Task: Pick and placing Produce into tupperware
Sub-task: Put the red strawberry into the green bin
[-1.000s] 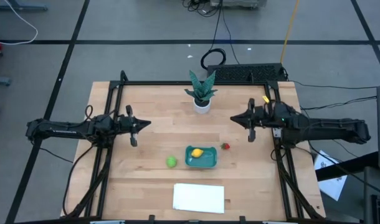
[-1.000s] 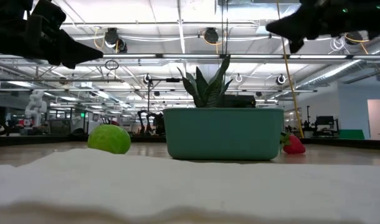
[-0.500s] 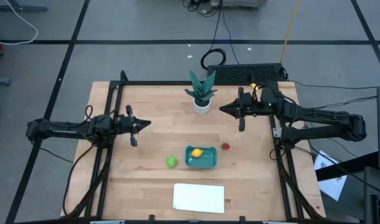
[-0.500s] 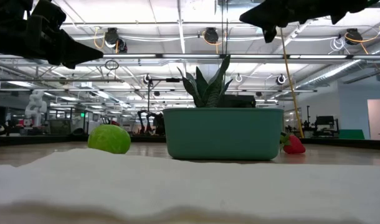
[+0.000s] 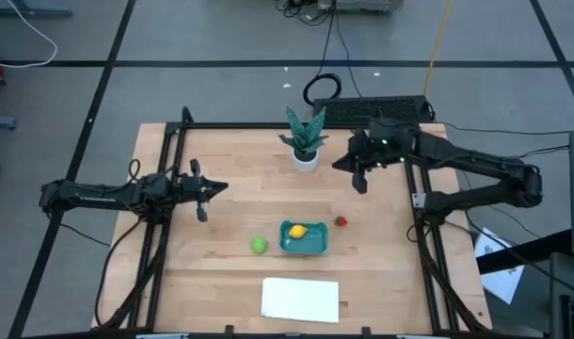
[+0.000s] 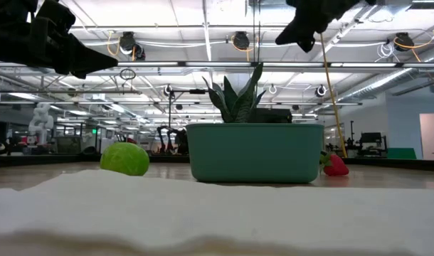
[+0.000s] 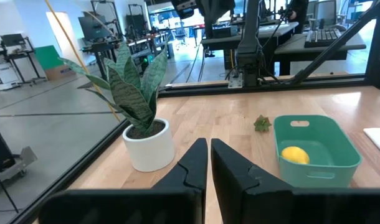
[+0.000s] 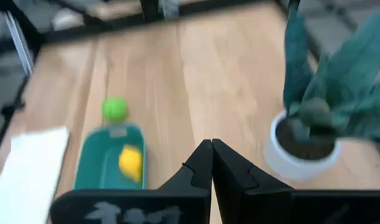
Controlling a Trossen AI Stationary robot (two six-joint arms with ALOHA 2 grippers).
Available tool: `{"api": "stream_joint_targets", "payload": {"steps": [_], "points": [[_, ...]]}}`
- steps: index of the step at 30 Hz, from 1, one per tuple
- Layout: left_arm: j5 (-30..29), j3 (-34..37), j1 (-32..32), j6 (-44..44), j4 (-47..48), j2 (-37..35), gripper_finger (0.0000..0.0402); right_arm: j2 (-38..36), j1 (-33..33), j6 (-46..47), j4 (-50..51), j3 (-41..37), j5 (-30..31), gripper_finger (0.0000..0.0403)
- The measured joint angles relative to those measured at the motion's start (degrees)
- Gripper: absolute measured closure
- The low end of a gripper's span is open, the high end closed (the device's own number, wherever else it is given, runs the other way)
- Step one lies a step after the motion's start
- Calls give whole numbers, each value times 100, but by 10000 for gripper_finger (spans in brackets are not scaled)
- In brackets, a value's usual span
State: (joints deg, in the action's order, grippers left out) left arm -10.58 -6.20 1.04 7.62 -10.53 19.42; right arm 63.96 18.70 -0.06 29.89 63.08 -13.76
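Observation:
The teal tub [image 5: 310, 245] sits near the middle of the table with the yellow produce [image 5: 299, 230] lying in it. The lime-green produce [image 5: 259, 245] rests on the wood to the tub's left. The small red produce [image 5: 341, 222] lies to its right. My left gripper [image 5: 221, 187] hovers shut over the table's left half, well away from the tub. My right gripper [image 5: 340, 166] hangs shut in the air beside the potted plant [image 5: 304, 141], on the far side of the tub. In the right wrist view the tub [image 8: 96, 163], the yellow produce [image 8: 131, 160] and the lime one [image 8: 114, 109] lie beyond the fingers.
A flat white sheet [image 5: 300, 298] lies near the table's near edge. The potted plant in its white pot stands at the far middle, close to my right gripper. Black frame rails [image 5: 165, 188] run along the left and right sides. Bare wood lies between the arms.
My right gripper has moved toward the table's far edge and left, toward the potted plant, and the arm has swung round behind it. The fingers stayed shut. The left arm, the tub and the produce have kept still.

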Motion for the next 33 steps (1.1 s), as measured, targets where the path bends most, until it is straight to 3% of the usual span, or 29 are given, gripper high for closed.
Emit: {"api": "stream_joint_targets", "payload": {"steps": [10,18,33], "points": [[1,0,0,-66,3,0,376,1266,42,-124,2213,1623,14,403],[2,0,0,-64,95,0,376,1989,39,-93,3713,2228,30,403],[2,0,0,-63,184,2,376,2125,-335,-373,4007,2237,39,403]]}}
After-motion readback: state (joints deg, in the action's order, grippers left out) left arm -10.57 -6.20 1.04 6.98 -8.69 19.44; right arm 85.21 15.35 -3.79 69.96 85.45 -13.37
